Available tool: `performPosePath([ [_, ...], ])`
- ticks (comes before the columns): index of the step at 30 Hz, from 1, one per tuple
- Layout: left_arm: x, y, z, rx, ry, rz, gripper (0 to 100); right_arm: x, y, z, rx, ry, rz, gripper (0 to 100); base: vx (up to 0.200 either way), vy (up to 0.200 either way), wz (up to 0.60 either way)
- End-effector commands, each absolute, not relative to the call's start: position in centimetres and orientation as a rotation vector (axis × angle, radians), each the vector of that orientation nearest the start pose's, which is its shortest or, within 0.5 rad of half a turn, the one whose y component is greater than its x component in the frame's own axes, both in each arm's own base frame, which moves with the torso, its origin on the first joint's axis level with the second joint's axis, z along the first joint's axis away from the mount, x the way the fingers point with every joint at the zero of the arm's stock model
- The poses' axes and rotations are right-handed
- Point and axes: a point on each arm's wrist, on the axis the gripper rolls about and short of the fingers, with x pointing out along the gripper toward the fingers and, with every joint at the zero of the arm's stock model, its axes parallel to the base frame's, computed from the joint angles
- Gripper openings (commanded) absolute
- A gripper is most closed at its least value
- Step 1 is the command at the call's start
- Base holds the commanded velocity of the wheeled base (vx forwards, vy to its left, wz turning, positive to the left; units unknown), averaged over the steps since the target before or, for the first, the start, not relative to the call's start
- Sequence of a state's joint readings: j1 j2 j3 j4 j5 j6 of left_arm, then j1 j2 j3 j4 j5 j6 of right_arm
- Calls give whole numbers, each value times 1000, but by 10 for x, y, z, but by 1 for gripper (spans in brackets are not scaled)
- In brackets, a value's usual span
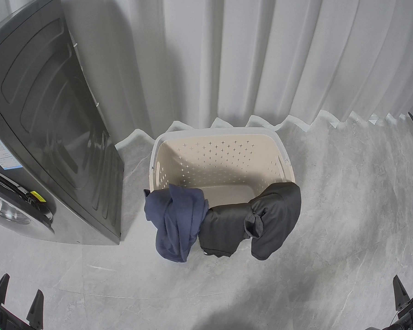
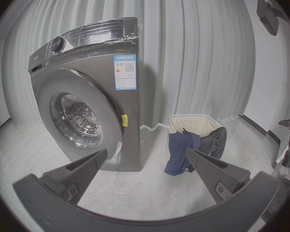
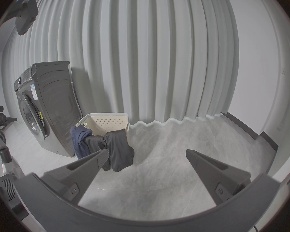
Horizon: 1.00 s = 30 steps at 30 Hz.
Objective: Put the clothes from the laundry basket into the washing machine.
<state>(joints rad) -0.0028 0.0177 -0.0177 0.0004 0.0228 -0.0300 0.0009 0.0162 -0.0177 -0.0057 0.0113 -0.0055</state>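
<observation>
A cream laundry basket [image 1: 225, 138] stands on the floor before the curtain. Over its near rim hang a navy blue garment [image 1: 176, 223] and a dark grey garment [image 1: 257, 221]. The grey washing machine [image 1: 46, 129] stands to the basket's left, its round glass door [image 2: 75, 120] ajar. My left gripper [image 1: 18, 299] is open and empty at the lower left, well short of the basket. My right gripper [image 1: 410, 280] is open and empty at the lower right. From the wrists I see the basket [image 2: 193, 123] [image 3: 103, 123] and the blue garment [image 2: 178, 152] [image 3: 79, 140] beyond the open fingers.
A pleated white curtain [image 1: 243, 46] closes off the back. Grey marble-look floor [image 1: 344, 207] spreads wide to the right of the basket and in front of it. A dark baseboard [image 3: 248, 131] runs along the right wall.
</observation>
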Motion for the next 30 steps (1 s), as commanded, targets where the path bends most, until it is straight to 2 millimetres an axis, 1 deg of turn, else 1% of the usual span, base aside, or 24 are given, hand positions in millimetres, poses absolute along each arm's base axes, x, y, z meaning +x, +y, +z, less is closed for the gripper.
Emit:
performPosePath([
  [1,-23,1,76,-31,3,20,100,-22,0,76,-8,0,14,100,0,200,0],
  [9,-23,1,76,-31,3,20,100,-23,0,76,-8,-2,14,100,0,200,0],
  [15,-23,1,76,-31,3,22,100,-22,0,76,-8,-2,14,100,0,0,0],
  [27,-23,1,76,-31,3,22,100,-22,0,76,-6,-2,14,100,-200,0,0],
  [30,-23,1,76,-31,1,21,100,-22,0,76,-6,-2,14,100,0,0,0],
])
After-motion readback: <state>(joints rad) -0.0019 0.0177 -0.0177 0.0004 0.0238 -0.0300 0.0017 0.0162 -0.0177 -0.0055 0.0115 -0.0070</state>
